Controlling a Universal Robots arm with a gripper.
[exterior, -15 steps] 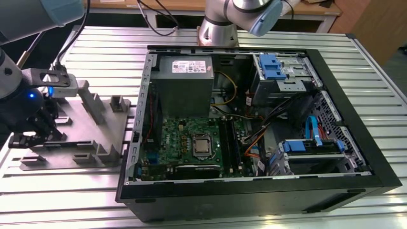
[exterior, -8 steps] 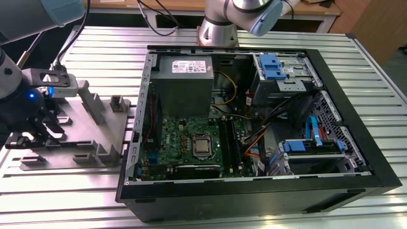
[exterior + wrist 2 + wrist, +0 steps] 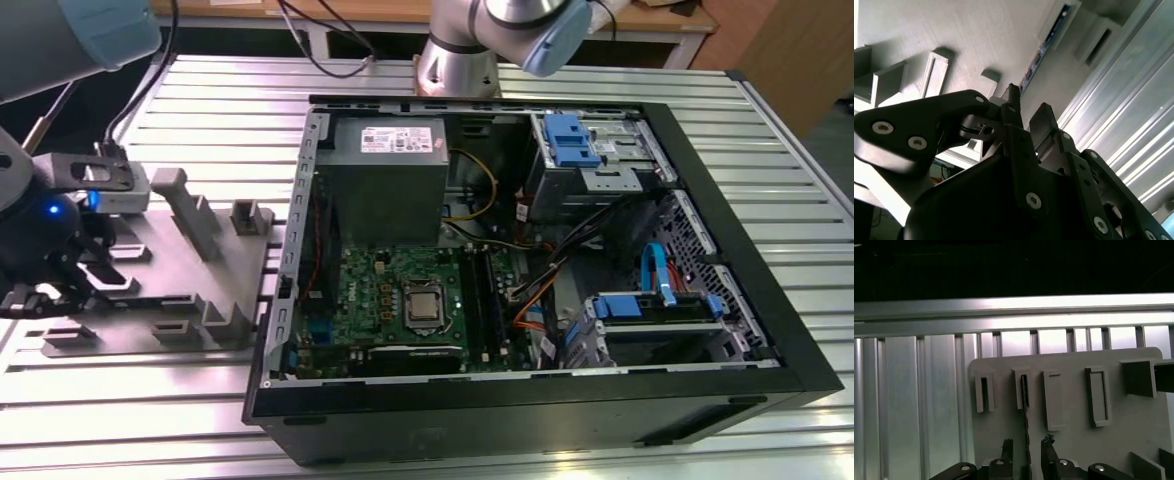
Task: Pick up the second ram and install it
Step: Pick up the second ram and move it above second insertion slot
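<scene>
Two fingers of the gripper stand apart, one on each side of the second ram, which sits on edge in the grey fixture plate. We judge the pick-up is in hand; closing calls for the thin board to be centred.

light: bright, even | glare: table slats | fingers: dark, shadowed
</scene>
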